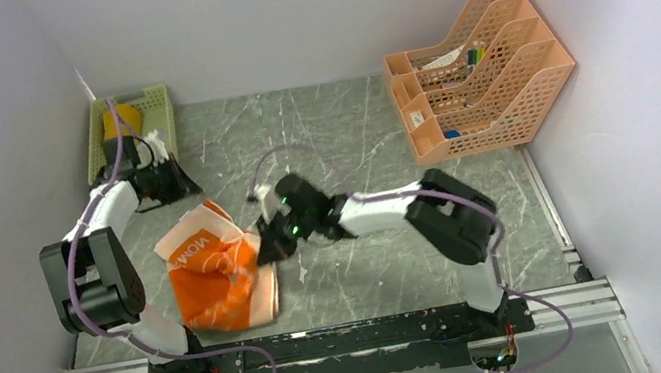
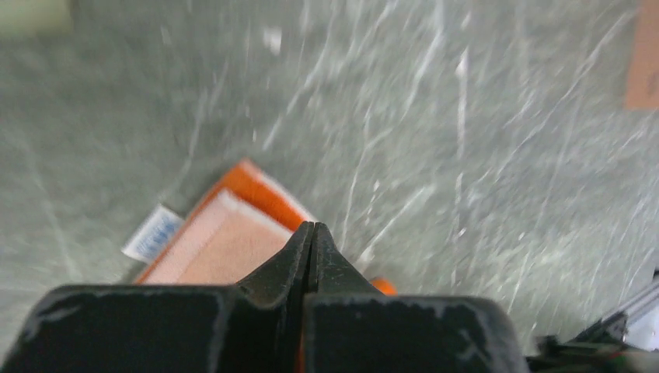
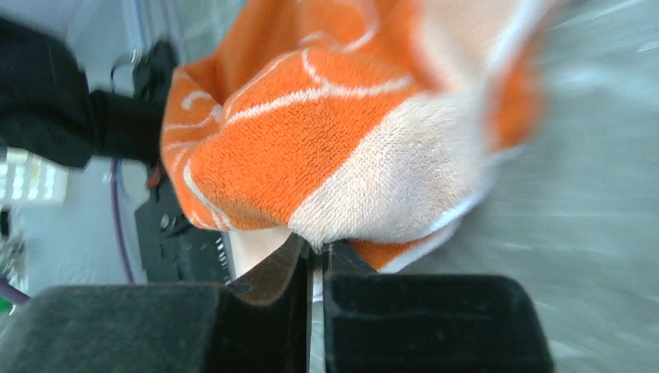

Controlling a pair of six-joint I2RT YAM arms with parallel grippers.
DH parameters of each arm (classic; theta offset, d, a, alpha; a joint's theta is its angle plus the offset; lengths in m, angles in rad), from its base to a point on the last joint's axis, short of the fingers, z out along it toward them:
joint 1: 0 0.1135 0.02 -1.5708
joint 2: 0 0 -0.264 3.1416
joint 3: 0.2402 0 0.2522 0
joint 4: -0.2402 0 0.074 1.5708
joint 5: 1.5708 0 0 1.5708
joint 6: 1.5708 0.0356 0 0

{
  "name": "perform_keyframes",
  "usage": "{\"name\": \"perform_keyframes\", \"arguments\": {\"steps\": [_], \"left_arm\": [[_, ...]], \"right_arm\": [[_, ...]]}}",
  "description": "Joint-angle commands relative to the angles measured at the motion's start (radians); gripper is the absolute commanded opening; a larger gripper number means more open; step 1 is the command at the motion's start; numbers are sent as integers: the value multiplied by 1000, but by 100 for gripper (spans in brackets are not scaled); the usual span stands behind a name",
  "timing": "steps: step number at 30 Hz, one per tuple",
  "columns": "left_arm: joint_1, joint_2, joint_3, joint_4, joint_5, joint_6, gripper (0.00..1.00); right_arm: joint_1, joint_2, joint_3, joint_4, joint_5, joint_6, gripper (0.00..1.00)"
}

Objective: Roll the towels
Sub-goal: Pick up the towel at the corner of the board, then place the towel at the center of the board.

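The bright-orange towel (image 1: 218,274) lies crumpled and partly folded on the table, near the left arm. My right gripper (image 1: 266,248) is shut on its right edge; the right wrist view shows the jaws (image 3: 315,249) pinching a pale peach band of the towel (image 3: 311,140), which bulges up in front of them. My left gripper (image 1: 182,188) is shut, just beyond the towel's far corner, with nothing showing between its tips (image 2: 313,227). That corner (image 2: 225,241), with a white label, lies below the fingers. The mustard-yellow towel (image 1: 120,118) sits in the green basket.
The green mesh basket (image 1: 154,100) stands at the back left against the wall. The peach file rack (image 1: 479,70) stands at the back right and also shows in the left wrist view (image 2: 643,54). The grey marbled table (image 1: 336,125) lies between them.
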Motion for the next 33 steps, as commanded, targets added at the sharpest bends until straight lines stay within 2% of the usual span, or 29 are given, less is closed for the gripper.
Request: {"name": "perform_keyframes", "arguments": {"steps": [1, 4, 7, 10, 12, 15, 19, 20, 22, 23, 24, 26, 29, 31, 33], "left_arm": [[-6, -91, 198, 52, -20, -87, 7], [-5, -118, 323, 78, -31, -140, 7], [-6, -141, 448, 78, -53, -175, 7], [-6, -160, 520, 61, -77, -185, 7], [-5, -178, 532, 54, -94, -180, 7], [-5, -207, 499, 41, -111, -161, 7], [-4, -279, 349, 73, -114, -166, 7], [-6, -294, 308, 82, -110, -166, 7], [-6, -314, 229, 92, -85, -169, 7], [-6, -322, 188, 97, -58, -173, 7], [-10, -326, 148, 106, -35, -179, 7], [-37, -326, 88, 112, -8, -183, 10], [-151, -307, 31, 118, -17, -166, 22], [-244, -279, 18, 128, -34, -163, 29], [-323, -246, 17, 140, -55, -168, 32]], "right_arm": [[-175, -214, 54, -89, 109, -93, 0], [-257, -271, 210, -243, 219, -206, 0], [-275, -254, 448, -419, 405, -386, 0], [-275, -259, 572, -467, 504, -468, 0], [-274, -287, 560, -463, 516, -484, 0], [-255, -345, 457, -461, 487, -471, 0], [-132, -424, 304, -490, 483, -472, 0], [-94, -430, 263, -511, 473, -474, 13], [-18, -399, 203, -589, 459, -470, 57], [2, -371, 178, -634, 443, -449, 65], [10, -353, 151, -668, 423, -421, 67], [9, -394, 52, -611, 430, -364, 72], [-89, -598, -129, -391, 460, -248, 98], [-214, -672, -208, -274, 442, -185, 100], [-320, -661, -218, -247, 435, -160, 100]]}}
